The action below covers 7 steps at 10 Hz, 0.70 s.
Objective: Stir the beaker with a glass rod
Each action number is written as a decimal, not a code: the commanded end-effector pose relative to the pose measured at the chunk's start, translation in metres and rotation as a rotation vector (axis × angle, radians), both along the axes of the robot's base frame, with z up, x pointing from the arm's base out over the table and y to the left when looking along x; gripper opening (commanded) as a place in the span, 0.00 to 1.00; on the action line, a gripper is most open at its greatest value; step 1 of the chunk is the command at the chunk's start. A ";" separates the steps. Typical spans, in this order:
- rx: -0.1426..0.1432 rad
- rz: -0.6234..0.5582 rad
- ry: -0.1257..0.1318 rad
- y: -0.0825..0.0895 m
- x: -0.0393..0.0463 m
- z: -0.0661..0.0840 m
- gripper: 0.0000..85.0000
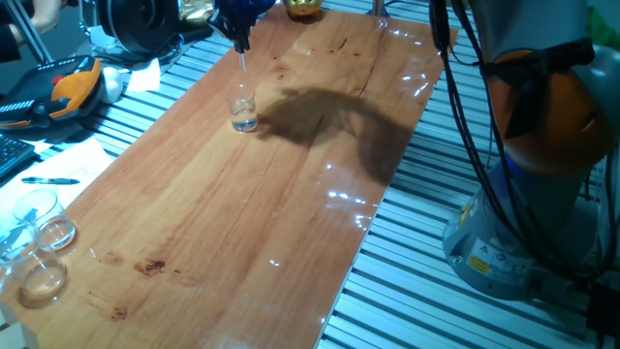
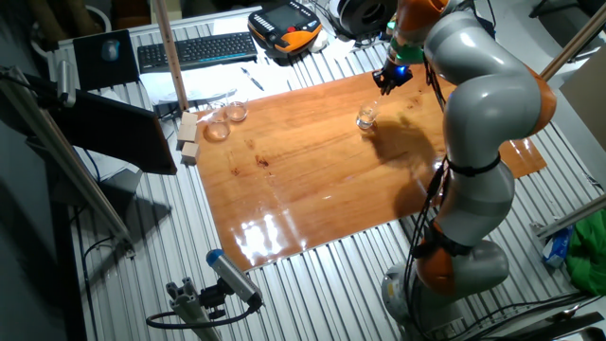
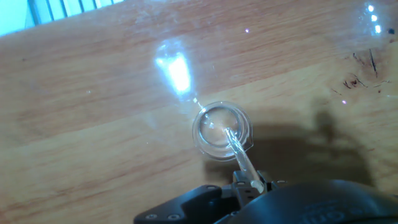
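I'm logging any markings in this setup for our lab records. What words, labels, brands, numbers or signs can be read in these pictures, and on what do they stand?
None can be read.
Yellow sticker on the robot base: there, but too small and blurred to read.
Keyboard: keys show, legends too small to read.
Beaker: no printed marks visible.
Glass rod: no marks.

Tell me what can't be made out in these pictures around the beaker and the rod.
- Rod tip: in the hand view the glass rod enters the beaker; glare hides whether it touches bottom.
- Liquid level: the beaker is too small in both fixed views.
- Jaws: the gripper is cut off by the bottom edge of the hand view.
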<state>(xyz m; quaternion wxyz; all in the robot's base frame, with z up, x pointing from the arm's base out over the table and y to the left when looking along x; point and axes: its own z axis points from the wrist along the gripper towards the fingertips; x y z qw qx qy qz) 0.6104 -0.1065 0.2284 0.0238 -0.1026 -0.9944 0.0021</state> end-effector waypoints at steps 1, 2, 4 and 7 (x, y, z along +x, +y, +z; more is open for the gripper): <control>0.015 0.001 0.007 0.000 0.0002 -0.002 0.00; 0.041 -0.018 0.006 0.001 0.0008 -0.005 0.00; 0.078 -0.052 -0.014 0.002 0.0025 -0.009 0.00; 0.101 -0.092 -0.102 0.003 0.0048 -0.011 0.00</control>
